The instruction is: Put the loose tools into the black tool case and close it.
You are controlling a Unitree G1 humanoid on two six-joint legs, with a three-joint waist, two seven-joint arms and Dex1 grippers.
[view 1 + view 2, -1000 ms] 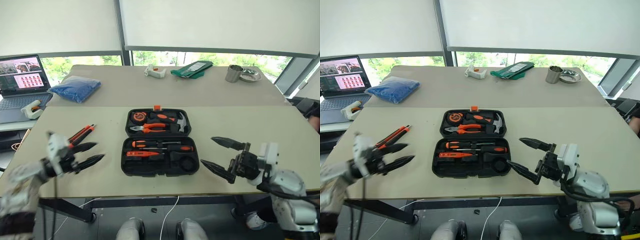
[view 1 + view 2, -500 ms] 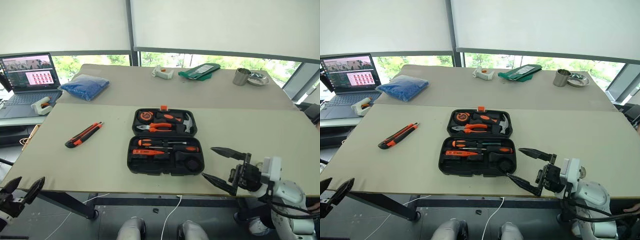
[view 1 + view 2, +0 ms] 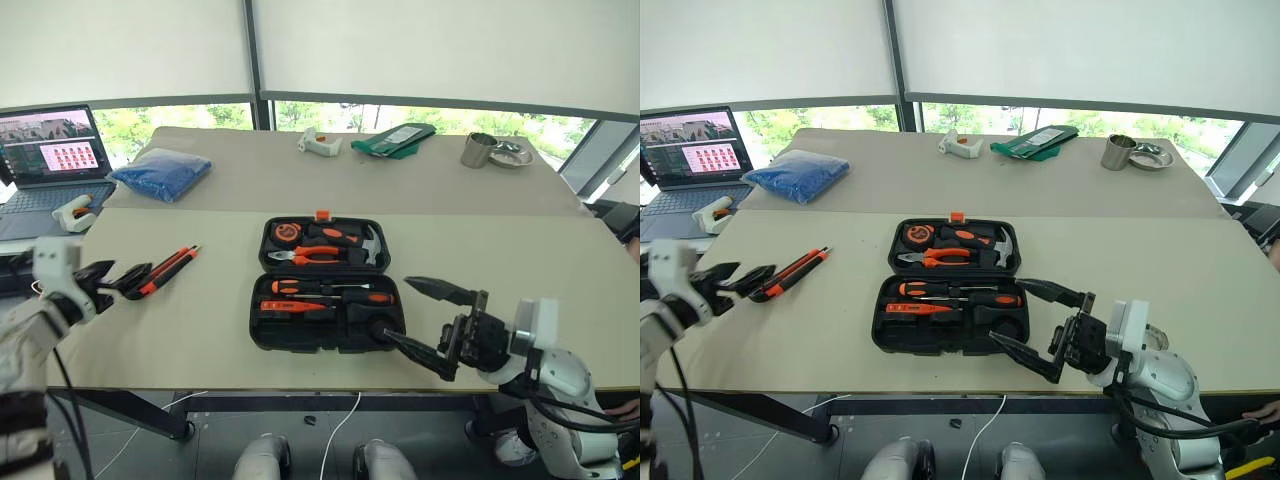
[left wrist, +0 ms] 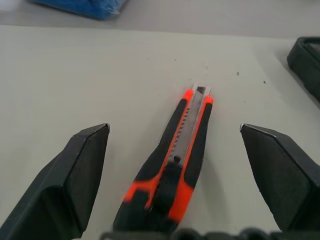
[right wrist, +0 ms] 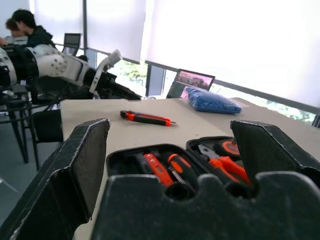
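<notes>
Looking at the black plastic tool case [image 3: 326,285] lying open in the middle of the pale table [image 3: 520,250], I see most of the job is done. Two black-and-orange screwdrivers [image 3: 330,291] and the thin all-orange tester screwdriver [image 3: 290,307] sit in the near half, and the small round dark roll [image 3: 378,322] sits at that half's right end. I still have to put away the orange-and-black utility knife [image 3: 170,269], and then shut the lid.

That knife lies on the table at nine o'clock from the case, well apart from it. My left gripper [image 3: 118,281] has its fingers spread wide right at the knife's near end. In the left wrist view the knife [image 4: 177,155] lies between the two open fingers [image 4: 75,172], not pinched yet. My right gripper [image 3: 428,316] is also wide open and holds nothing. It hangs at four o'clock from the case, close to its corner.

Half a second ago my left gripper was low, below the table's near edge. Now it is up at the knife. My right gripper sits a bit closer to the case than it did a second ago.
</notes>
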